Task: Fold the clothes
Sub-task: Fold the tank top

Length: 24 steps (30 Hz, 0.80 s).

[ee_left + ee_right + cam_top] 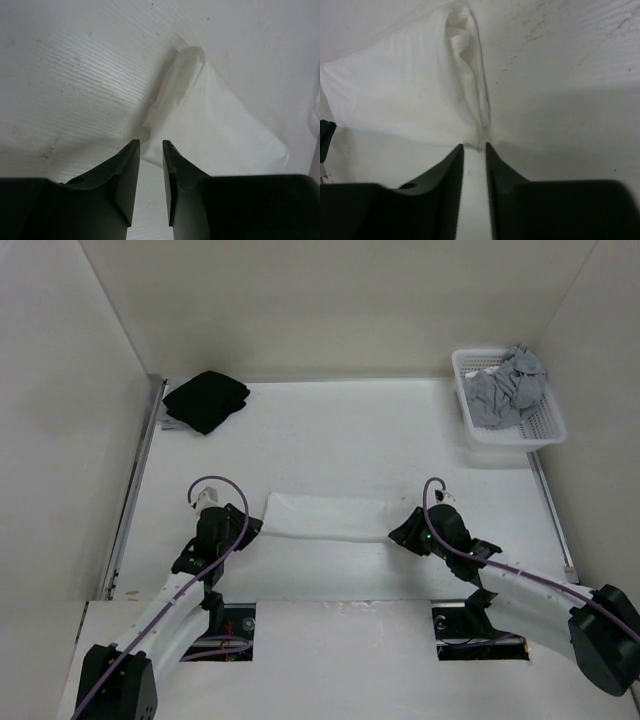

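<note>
The clothes (330, 518) lie flat on the white table as a long narrow folded strip of white fabric between my two arms. My left gripper (250, 526) sits at the strip's left end. The left wrist view shows that gripper (151, 144) open, a narrow gap between the fingers, and the cloth's (215, 130) corner lying just past the tips. My right gripper (400, 533) is at the strip's right end. From the right wrist, the gripper (474, 146) is likewise open with bare table in the gap, and the garment's (405, 95) bunched corner rests at its tips.
A black cloth bundle (206, 400) lies at the back left. A white basket (545, 428) at the back right holds a grey cloth bundle (505, 390). White walls close in the table on three sides.
</note>
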{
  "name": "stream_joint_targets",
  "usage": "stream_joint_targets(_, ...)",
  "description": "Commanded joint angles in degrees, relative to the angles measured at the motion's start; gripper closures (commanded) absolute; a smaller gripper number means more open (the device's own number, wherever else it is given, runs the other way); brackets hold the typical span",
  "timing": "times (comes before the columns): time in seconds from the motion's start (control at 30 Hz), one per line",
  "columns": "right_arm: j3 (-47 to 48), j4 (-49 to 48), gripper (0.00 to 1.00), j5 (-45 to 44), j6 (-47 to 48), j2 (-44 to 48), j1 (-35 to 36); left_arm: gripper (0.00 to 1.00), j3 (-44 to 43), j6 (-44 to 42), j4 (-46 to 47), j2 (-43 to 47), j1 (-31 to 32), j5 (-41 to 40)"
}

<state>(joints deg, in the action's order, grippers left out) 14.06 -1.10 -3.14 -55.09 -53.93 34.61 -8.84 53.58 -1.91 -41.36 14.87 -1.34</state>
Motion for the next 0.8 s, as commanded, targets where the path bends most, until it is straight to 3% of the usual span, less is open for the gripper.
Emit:
stream_joint_targets(0.0, 0.96, 0.75, 0.61, -3.36, -0.2, 1.63, 1.12, 0.75, -1.0, -0.14, -0.71, 3.21, -1.21, -1.03)
stream_joint_targets(0.1, 2.45, 1.1, 0.58, -4.24, 1.03, 2.95, 1.12, 0.78, -3.63, -0.85, -2.83, 5.94, -0.25, -2.95)
stream_joint_targets(0.2, 5.35, 0.06, 0.71, -4.95, 2.96, 2.52, 1.29, 0.82, -6.88, -0.85, -1.35, 3.85, 4.23, -5.06)
stream_joint_targets(0.3, 8.42, -5.29, 0.89, -3.99, 6.48, -1.68, 1.91, 0.83, -9.7, -0.59, 6.1, -3.96, 11.51, -8.4)
stream_joint_targets(0.37, 10.18, -8.38, 0.91, -2.67, 7.89, -5.29, 1.65, 0.84, -11.45, -0.41, 12.16, -10.63, 14.34, -9.11)
stream_joint_targets(0.57, 14.32, -14.89, 0.93, 1.72, 8.24, -16.98, -4.24, 0.85, -13.04, -0.32, 26.94, -26.2, 12.51, -9.29)
stream_joint_targets(0.77, 15.91, -17.62, 0.93, 4.81, 7.81, -25.25, -7.58, 0.85, -11.12, -0.49, 31.18, -31.49, 7.67, -8.24)
